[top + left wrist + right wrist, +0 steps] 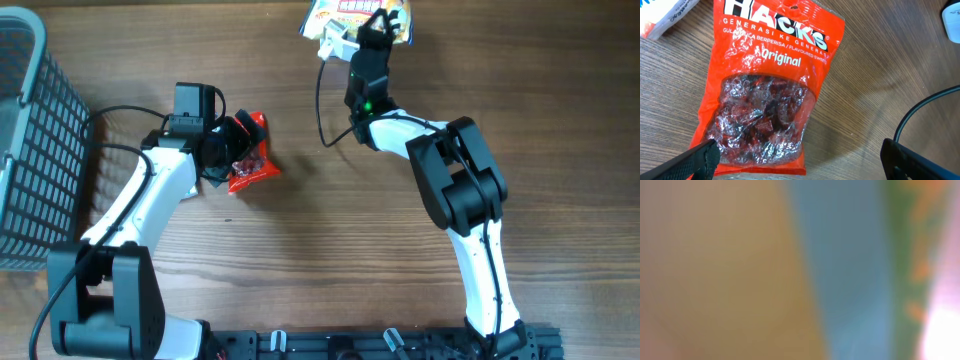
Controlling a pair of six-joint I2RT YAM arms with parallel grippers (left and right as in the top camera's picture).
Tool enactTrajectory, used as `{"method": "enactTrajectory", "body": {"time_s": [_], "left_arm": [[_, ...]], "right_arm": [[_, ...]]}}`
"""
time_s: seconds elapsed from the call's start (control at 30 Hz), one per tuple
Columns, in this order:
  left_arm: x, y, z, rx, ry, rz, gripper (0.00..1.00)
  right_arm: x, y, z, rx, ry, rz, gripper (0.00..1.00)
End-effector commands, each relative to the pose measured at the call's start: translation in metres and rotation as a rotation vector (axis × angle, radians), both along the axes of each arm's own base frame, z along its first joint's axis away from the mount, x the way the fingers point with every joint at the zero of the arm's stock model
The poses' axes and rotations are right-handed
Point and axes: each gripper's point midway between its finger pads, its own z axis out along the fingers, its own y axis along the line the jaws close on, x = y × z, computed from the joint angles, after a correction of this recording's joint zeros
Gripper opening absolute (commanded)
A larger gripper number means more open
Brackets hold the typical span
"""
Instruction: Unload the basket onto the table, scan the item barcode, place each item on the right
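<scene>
left gripper (799,157): released, jaws wide, astride lower end of candy bag (770,85)
candy bag: flat on table (880,75)
right gripper (385,22): clenched, at snack packet (335,14)

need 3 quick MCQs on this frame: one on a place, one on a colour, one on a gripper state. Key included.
1. Where does the grey mesh basket stand?
A. at the left edge of the table
B. at its right edge
C. between the two arms

2. What colour is the Hacks candy bag?
A. blue
B. red
C. green

3. How is the left gripper?
A. shut on the bag
B. shut on nothing
C. open, above the bag

Key:
1 A: the overhead view shows the basket against the left edge.
2 B: the left wrist view shows red wrapping around a clear window.
3 C: in the left wrist view its fingers stand wide apart with the bag lying flat beneath them.
</scene>
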Motion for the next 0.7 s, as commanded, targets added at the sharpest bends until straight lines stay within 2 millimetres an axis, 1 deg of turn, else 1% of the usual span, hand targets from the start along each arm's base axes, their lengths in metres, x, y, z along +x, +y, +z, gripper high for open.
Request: {"method": "enactTrajectory", "body": {"time_s": [0.0,0.13,0.23,0.3,0.4,0.47,0.5,0.57,0.63,0.67], "left_arm": [[0.000,0.003,0.003,0.011,-0.012,-0.001,1.00],[0.000,0.003,0.003,0.011,-0.011,-0.001,1.00],[0.000,0.003,0.003,0.011,-0.011,-0.001,1.00],[0.000,0.003,0.003,0.012,-0.012,-0.001,1.00],[0.000,0.003,0.003,0.011,-0.011,-0.001,1.00],[0.000,0.003,0.003,0.011,-0.011,-0.001,1.00],[0.000,0.003,0.003,0.011,-0.011,-0.001,1.00],[0.000,0.003,0.003,0.012,-0.012,-0.001,1.00],[0.000,0.003,0.003,0.011,-0.011,-0.001,1.00],[0.000,0.003,0.003,0.011,-0.011,-0.001,1.00]], "right_arm": [[0.005,-0.001,0.010,-0.038,-0.041,0.030,0.04],[0.007,-0.009,0.008,-0.033,-0.051,0.015,0.05],[0.009,-0.020,0.017,-0.027,-0.086,-0.004,0.05],[0.009,-0.030,0.025,-0.031,-0.116,-0.021,0.05],[0.010,-0.044,0.031,-0.020,-0.145,-0.050,0.05],[0.010,-0.062,0.035,-0.007,-0.162,-0.094,0.04],[0.011,-0.074,0.035,-0.004,-0.163,-0.128,0.04],[0.010,-0.107,0.033,0.017,-0.163,-0.220,0.05],[0.005,-0.147,0.031,0.069,-0.177,-0.337,0.05],[-0.001,-0.179,0.028,0.118,-0.195,-0.436,0.04]]}}
